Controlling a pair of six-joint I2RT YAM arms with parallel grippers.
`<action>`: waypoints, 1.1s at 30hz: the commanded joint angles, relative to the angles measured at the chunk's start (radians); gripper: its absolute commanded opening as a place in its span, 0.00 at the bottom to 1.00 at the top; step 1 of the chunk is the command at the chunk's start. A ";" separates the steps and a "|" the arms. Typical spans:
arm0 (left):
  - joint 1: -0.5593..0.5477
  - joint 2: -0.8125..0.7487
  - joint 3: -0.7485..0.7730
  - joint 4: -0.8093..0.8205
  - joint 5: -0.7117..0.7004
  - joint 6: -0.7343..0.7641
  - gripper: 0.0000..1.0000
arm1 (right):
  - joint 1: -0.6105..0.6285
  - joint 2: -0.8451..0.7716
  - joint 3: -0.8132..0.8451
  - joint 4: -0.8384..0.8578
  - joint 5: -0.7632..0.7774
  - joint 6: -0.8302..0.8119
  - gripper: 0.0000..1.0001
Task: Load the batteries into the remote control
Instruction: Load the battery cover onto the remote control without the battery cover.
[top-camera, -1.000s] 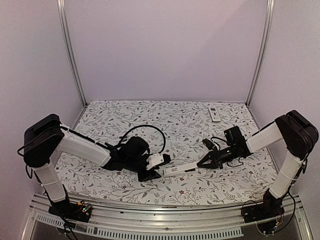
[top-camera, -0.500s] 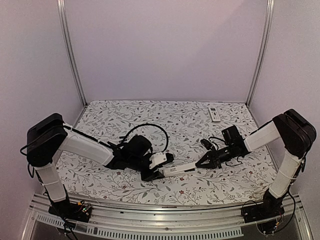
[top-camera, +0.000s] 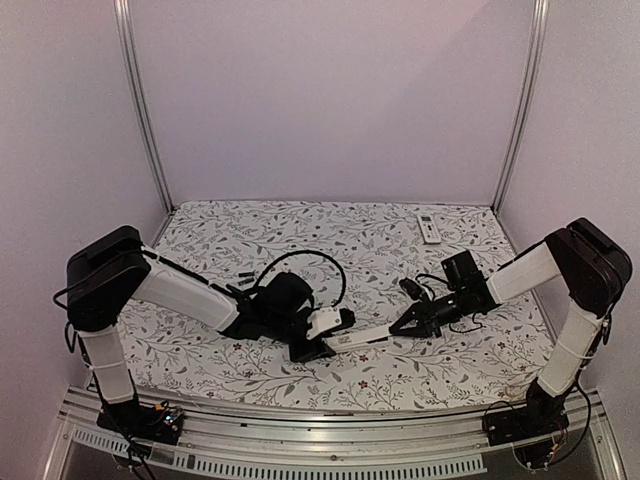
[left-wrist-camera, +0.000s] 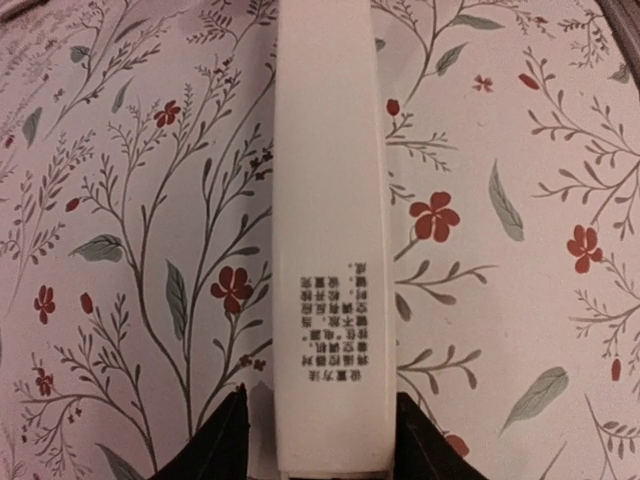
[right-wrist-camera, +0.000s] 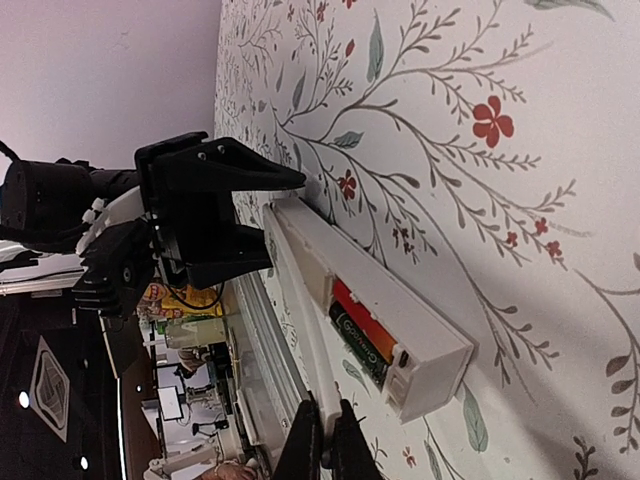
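— Two checks: clamping left end effector (left-wrist-camera: 322, 440) on remote control (top-camera: 362, 336), low centre of top view.
— Pressing right end effector (right-wrist-camera: 322, 440) together nearby; seeing red-and-black batteries (right-wrist-camera: 360, 335) seated inside the remote control, mid-frame.

Left arm (top-camera: 185, 295) and right arm (top-camera: 525, 272) match: white links, chunky black joint housings. Left gripper (top-camera: 322, 342) and right gripper (top-camera: 399, 329) are black too. Fat black cable (top-camera: 300, 252) loops off the left wrist.
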 joint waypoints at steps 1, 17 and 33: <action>-0.008 0.020 0.022 0.004 0.019 0.001 0.47 | 0.010 0.015 0.002 -0.003 0.039 0.001 0.00; -0.009 0.032 0.044 0.031 0.065 -0.019 0.37 | 0.010 0.057 0.023 -0.056 0.091 -0.060 0.06; -0.011 0.037 0.046 0.014 0.076 -0.004 0.30 | 0.009 0.059 0.034 -0.152 0.137 -0.122 0.19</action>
